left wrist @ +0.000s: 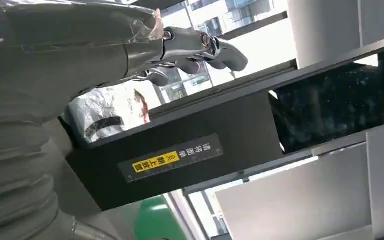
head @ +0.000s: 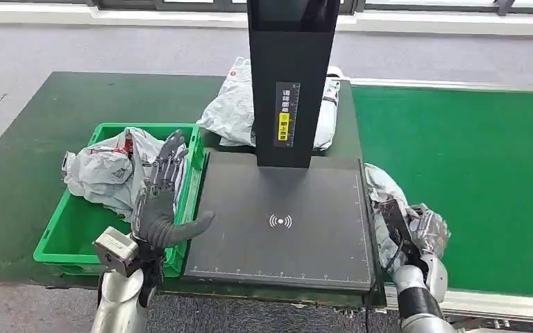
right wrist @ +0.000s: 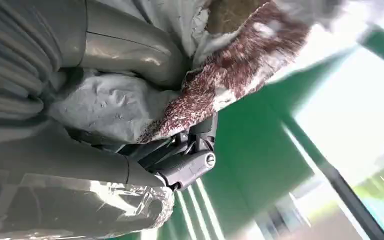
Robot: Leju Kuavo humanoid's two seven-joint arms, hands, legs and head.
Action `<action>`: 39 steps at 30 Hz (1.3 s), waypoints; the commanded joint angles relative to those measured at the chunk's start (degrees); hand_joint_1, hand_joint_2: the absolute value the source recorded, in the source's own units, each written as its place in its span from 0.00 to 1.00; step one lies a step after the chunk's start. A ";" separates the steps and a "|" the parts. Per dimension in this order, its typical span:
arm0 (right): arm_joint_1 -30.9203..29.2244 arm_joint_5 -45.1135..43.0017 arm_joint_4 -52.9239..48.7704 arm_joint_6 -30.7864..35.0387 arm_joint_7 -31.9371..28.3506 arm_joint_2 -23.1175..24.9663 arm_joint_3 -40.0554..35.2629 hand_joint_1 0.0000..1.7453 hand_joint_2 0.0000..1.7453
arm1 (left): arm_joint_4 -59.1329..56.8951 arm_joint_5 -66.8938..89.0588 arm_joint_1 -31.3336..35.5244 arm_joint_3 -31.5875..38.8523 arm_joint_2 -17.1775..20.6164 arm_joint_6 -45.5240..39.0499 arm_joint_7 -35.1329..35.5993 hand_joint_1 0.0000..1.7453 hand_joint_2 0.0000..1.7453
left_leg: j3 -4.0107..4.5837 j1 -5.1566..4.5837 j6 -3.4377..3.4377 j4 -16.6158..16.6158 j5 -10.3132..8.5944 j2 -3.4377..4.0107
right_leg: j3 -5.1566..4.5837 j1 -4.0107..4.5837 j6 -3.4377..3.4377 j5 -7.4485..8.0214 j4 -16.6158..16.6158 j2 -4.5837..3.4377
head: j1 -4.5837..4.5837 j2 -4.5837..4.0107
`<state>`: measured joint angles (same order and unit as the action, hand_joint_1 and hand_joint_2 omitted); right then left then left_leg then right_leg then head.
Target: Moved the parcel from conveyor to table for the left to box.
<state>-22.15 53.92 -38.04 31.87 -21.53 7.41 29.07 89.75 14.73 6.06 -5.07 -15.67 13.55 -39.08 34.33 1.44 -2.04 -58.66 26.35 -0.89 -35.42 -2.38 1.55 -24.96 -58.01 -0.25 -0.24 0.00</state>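
A crumpled grey parcel (head: 387, 193) lies at the conveyor's (head: 472, 173) near left edge, just right of the black scanner table (head: 281, 222). My right hand (head: 397, 232) grips it from below. In the right wrist view the parcel (right wrist: 115, 107) shows grey film with a brown speckled patch, and my dark fingers (right wrist: 190, 165) wrap its underside. My left hand (head: 161, 201) hovers open, fingers spread, over the right rim of the green box (head: 69, 236); its fingers (left wrist: 205, 47) hold nothing.
The green box holds grey parcels (head: 107, 170). Another grey parcel (head: 232, 111) lies behind the scanner's black upright post (head: 291, 76), also seen past the post (left wrist: 205, 145) as a parcel (left wrist: 107, 112). A dark green mat (head: 35, 139) covers the table.
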 commanded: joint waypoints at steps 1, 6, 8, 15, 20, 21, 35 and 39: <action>10.72 -1.22 -34.07 4.99 -4.46 9.28 -11.64 1.00 1.00 | -2.78 0.96 -0.91 0.25 -0.51 -0.59 -0.34 0.00 1.00 | -0.25 -0.03 0.14 0.12 0.09 0.24 | 0.15 0.04 -0.26 -0.06 0.05 -0.11 | -0.02 -0.02; 11.82 -2.22 -35.86 6.24 -7.30 9.17 -14.04 1.00 1.00 | -3.09 1.29 -0.45 0.35 -0.58 -0.57 -0.45 0.00 1.00 | -0.33 -0.02 0.19 0.19 0.10 0.21 | 0.25 0.06 -0.29 -0.07 0.16 -0.10 | 0.00 0.00; 14.95 -1.43 -41.98 7.14 -8.21 10.59 -18.32 1.00 1.00 | -4.07 1.28 0.27 0.76 -0.82 -0.32 -0.45 0.00 1.00 | -0.18 -0.04 0.15 0.11 0.05 0.11 | 0.11 0.03 -0.23 -0.07 0.08 -0.04 | 0.00 0.00; 21.93 -1.31 -52.70 4.81 -8.61 9.42 -33.75 1.00 1.00 | -6.89 0.77 1.40 0.54 -0.32 -0.58 -0.92 0.00 1.00 | -0.24 -0.01 0.11 0.14 0.06 0.07 | 0.14 0.06 -0.28 -0.12 0.06 0.02 | 0.00 0.00; 22.95 -0.96 -54.62 4.42 -7.03 8.20 -39.42 1.00 1.00 | -7.90 -0.25 2.18 -0.52 0.57 -1.58 -0.92 0.00 1.00 | -0.21 0.01 0.09 0.10 0.05 0.15 | 0.09 0.06 -0.21 -0.08 0.07 -0.07 | 0.00 0.00; 22.55 -1.66 -54.54 3.24 -7.09 7.47 -40.50 1.00 1.00 | -8.06 -0.43 2.28 -0.51 0.59 -1.53 -0.92 0.00 1.00 | -0.13 0.00 0.06 0.08 0.03 0.11 | 0.01 0.04 -0.15 -0.08 0.04 -0.06 | 0.00 -0.02; 19.50 -7.75 -52.06 -5.04 -7.60 5.54 -46.15 1.00 1.00 | -8.60 -0.56 2.49 -0.86 0.98 -2.17 -0.92 0.00 1.00 | -0.29 0.03 0.13 0.16 0.02 0.16 | 0.17 0.09 -0.24 -0.04 0.17 -0.06 | 0.00 0.00; 17.79 -8.84 -48.09 -7.49 -6.84 5.77 -44.23 1.00 1.00 | -8.38 -0.59 2.33 -0.90 1.19 -2.42 -0.92 0.00 1.00 | -0.19 0.04 0.08 0.09 0.02 0.16 | 0.09 0.07 -0.15 -0.03 0.11 -0.10 | 0.00 0.00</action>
<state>-1.26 46.53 -91.30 26.99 -29.33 15.67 -14.05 84.30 14.32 6.82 -5.14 -15.63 11.69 -40.13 34.29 1.45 -2.06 -58.65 26.36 -0.80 -35.49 -2.37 1.53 -25.01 -58.01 -0.35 -0.24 0.00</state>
